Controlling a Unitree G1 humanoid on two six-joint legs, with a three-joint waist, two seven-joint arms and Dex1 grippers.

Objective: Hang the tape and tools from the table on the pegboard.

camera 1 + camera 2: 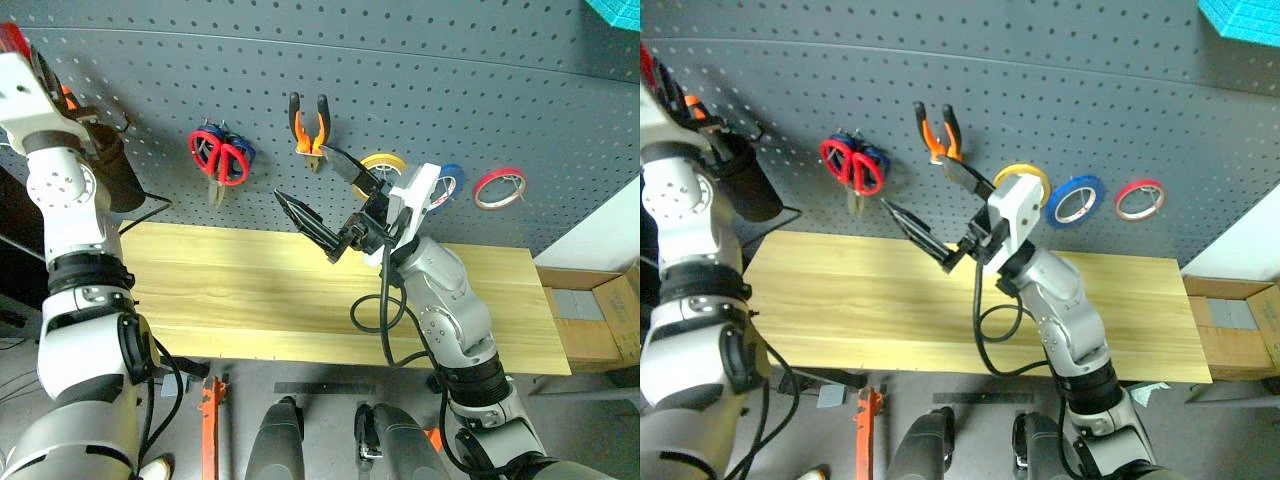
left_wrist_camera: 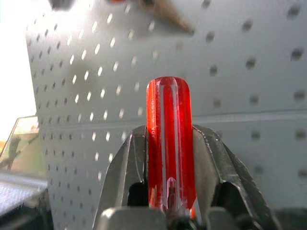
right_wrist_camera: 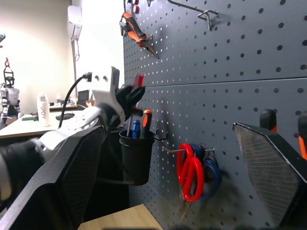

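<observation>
My left gripper (image 2: 170, 134) is shut on the red-handled screwdriver (image 2: 168, 120). It holds it close to the pegboard (image 1: 420, 90), just above a black cup (image 3: 136, 155) at the board's far left. Red-handled scissors (image 1: 218, 158) hang on a hook over blue-handled ones. The orange-and-black pliers (image 1: 310, 125) hang to their right. The blue tape (image 1: 1077, 200) hangs between a yellow roll (image 1: 1020, 178) and a red-pink roll (image 1: 1138, 199). My right gripper (image 1: 302, 172) stands open above the table (image 1: 230, 290), in front of the pliers, holding nothing.
The black cup (image 1: 112, 168) holds an orange screwdriver (image 3: 146, 120) and a blue one (image 3: 135, 128). A bare metal hook (image 3: 204, 13) sticks out of the board. A cardboard box (image 1: 590, 315) sits beyond the table's right end.
</observation>
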